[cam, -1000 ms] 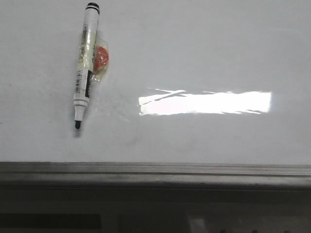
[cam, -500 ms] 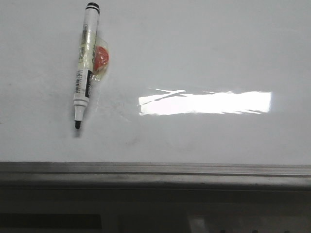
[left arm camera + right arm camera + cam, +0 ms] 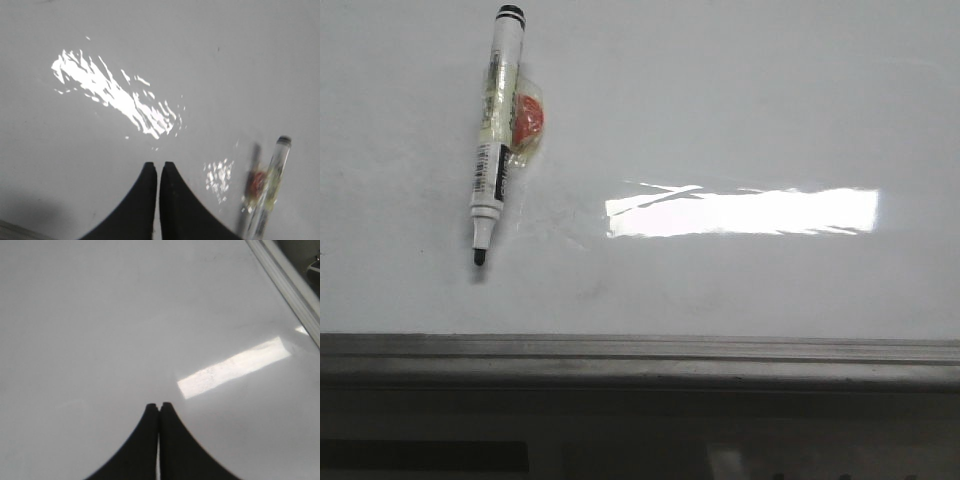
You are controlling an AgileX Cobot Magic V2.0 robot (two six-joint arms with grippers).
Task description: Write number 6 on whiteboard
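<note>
The whiteboard fills the front view, glossy white with faint smudges; no number 6 shows on it. A white marker with a black tip and black end cap lies at its left, uncapped, with clear tape and an orange-red piece stuck to its side. The marker also appears blurred in the left wrist view, off to one side of my left gripper, which is shut on nothing above the board. My right gripper is shut on nothing over bare whiteboard. Neither gripper shows in the front view.
A grey metal edge rail runs along the board's near side; the rail also crosses a corner of the right wrist view. A bright lamp reflection lies on the board right of the marker.
</note>
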